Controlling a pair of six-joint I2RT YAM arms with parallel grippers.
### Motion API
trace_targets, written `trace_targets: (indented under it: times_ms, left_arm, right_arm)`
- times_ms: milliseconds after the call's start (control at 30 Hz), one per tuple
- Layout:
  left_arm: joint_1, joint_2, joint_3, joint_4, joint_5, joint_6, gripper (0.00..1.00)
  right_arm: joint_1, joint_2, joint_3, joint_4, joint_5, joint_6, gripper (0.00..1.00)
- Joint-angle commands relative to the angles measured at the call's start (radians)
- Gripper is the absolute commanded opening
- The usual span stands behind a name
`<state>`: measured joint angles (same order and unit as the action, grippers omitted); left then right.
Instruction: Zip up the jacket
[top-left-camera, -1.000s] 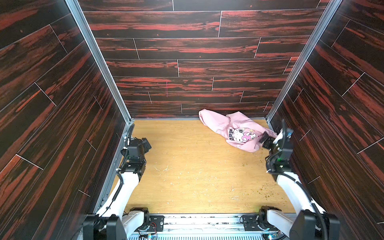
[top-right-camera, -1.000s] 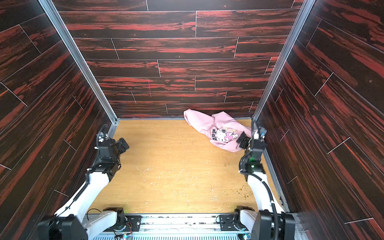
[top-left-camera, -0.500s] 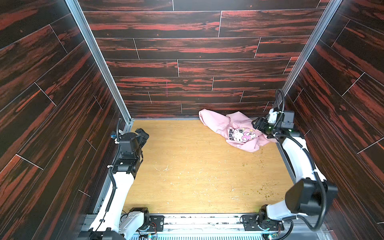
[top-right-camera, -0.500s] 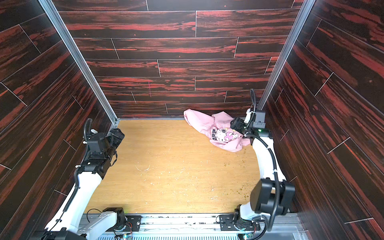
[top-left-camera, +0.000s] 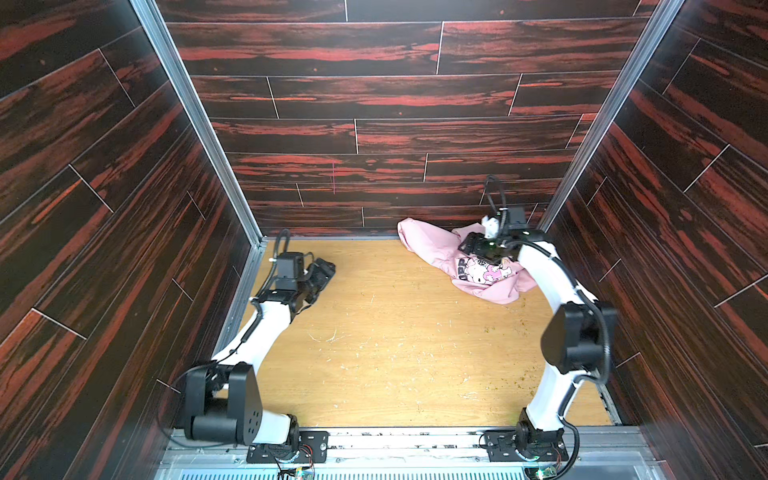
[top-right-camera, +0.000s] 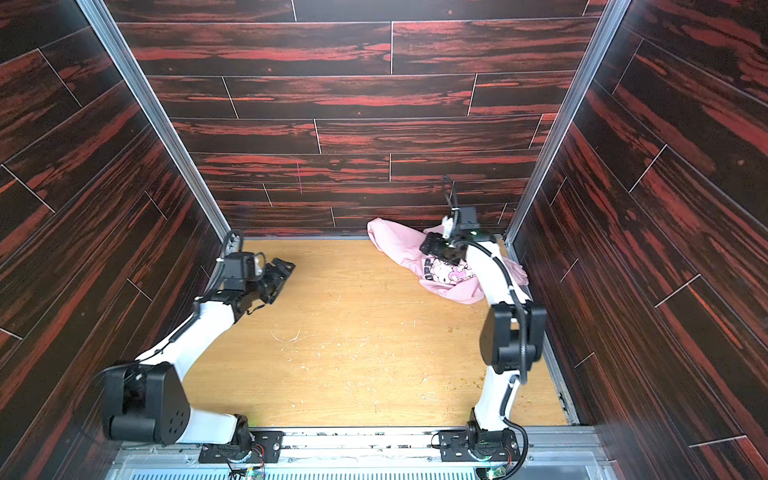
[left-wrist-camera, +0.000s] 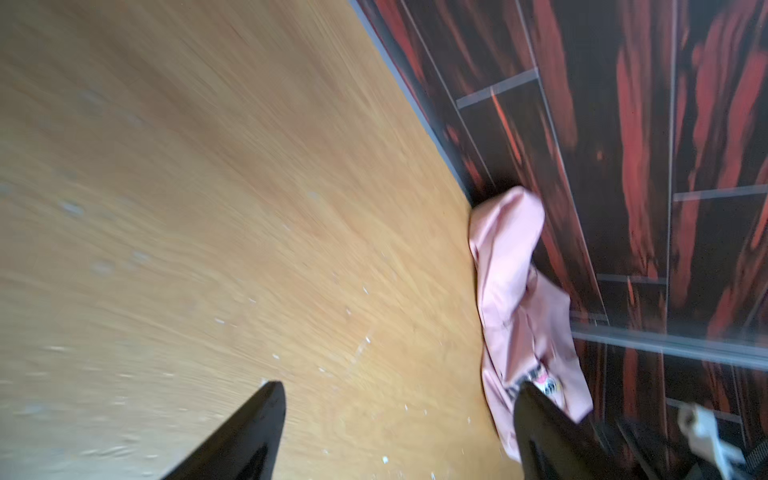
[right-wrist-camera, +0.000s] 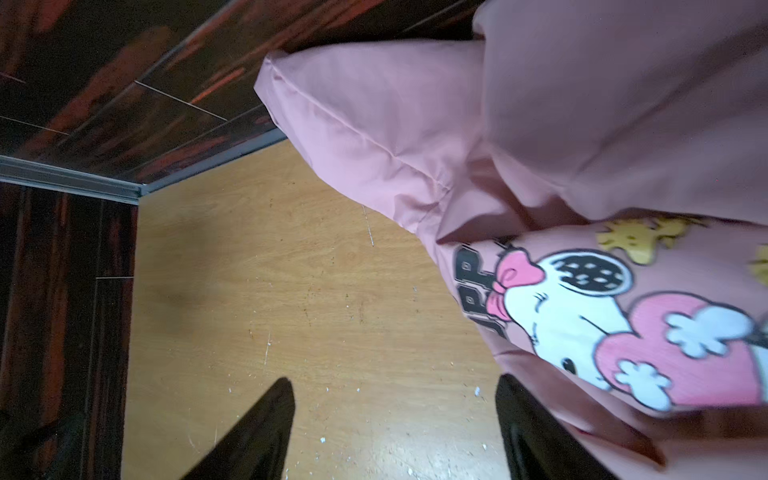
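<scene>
The light-pink jacket (top-left-camera: 436, 249) (top-right-camera: 397, 245) lies crumpled in the far right corner of the wooden floor, with its cartoon print (top-left-camera: 482, 270) facing up. No zipper shows. My right gripper (top-left-camera: 464, 248) (top-right-camera: 428, 248) hangs high above the jacket's middle, beside the print. In the right wrist view the right gripper (right-wrist-camera: 395, 380) is open over bare floor, and one finger (right-wrist-camera: 536, 428) is at the edge of the jacket (right-wrist-camera: 415, 124). My left gripper (top-left-camera: 326, 268) (top-right-camera: 286, 268) is open over the floor at the far left, well away from the jacket (left-wrist-camera: 511, 291). Nothing is between the fingers of the left gripper (left-wrist-camera: 399, 384).
Dark red-streaked wood walls (top-left-camera: 374, 137) close in the floor on three sides, with aluminium posts (top-left-camera: 582, 166) at the back corners. The yellow wooden floor (top-left-camera: 395, 353) is scratched and speckled with crumbs. The jacket lies against the back wall.
The right arm swung from the right wall inward and now has its gripper over the jacket. The left arm reached further out over the floor. The jacket has not moved.
</scene>
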<state>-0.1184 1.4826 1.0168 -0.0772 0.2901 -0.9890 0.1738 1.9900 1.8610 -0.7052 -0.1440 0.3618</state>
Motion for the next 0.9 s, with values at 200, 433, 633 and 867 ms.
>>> trace_targets:
  times_ms: [200, 433, 633, 867]
  left_arm:
    - [-0.145, 0.159, 0.035, 0.151, 0.085, -0.11, 1.0]
    - [-0.144, 0.232, 0.1, 0.13, 0.139, -0.094, 0.97]
    - [-0.136, 0.26, 0.142, 0.115, 0.159, -0.089, 0.92]
    - [-0.113, 0.213, 0.108, 0.092, 0.129, -0.088, 0.87]
  right_arm:
    - [0.079, 0.371, 0.389, -0.319, 0.435, -0.039, 0.79]
    - [0.078, 0.447, 0.398, -0.332, 0.523, -0.037, 0.8]
    - [0.076, 0.487, 0.41, -0.331, 0.497, -0.027, 0.44]
    - [0.092, 0.44, 0.361, -0.324, 0.311, -0.017, 0.0]
